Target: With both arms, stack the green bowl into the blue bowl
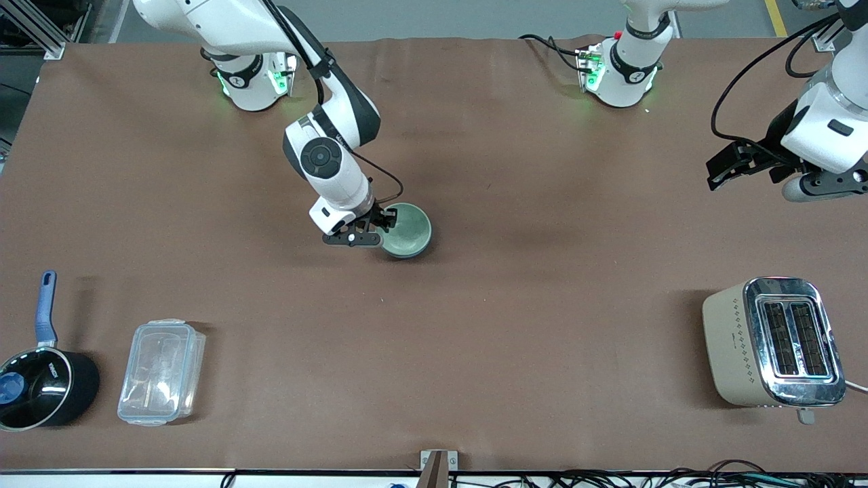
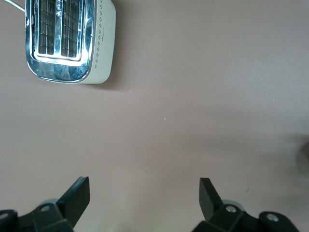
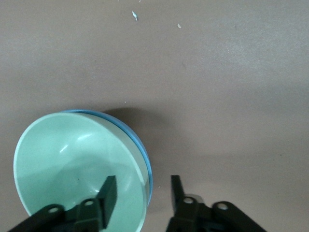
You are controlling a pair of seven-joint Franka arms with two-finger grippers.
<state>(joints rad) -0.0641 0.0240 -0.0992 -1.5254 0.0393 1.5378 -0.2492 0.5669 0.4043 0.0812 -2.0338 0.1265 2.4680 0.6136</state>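
The pale green bowl [image 1: 407, 229] sits nested inside the blue bowl near the middle of the table. Of the blue bowl only a thin rim [image 3: 150, 175] shows round the green bowl [image 3: 72, 164] in the right wrist view. My right gripper [image 1: 380, 228] [image 3: 143, 180] is open at the bowls' rim on the side toward the right arm's end. One finger is inside the green bowl and the other outside both rims. My left gripper [image 1: 724, 168] [image 2: 145, 182] is open and empty, held up over bare table at the left arm's end.
A beige and chrome toaster [image 1: 773, 342] [image 2: 67, 38] stands near the front camera at the left arm's end. A black saucepan with a blue handle [image 1: 41, 383] and a clear plastic container [image 1: 161, 371] lie near the front camera at the right arm's end.
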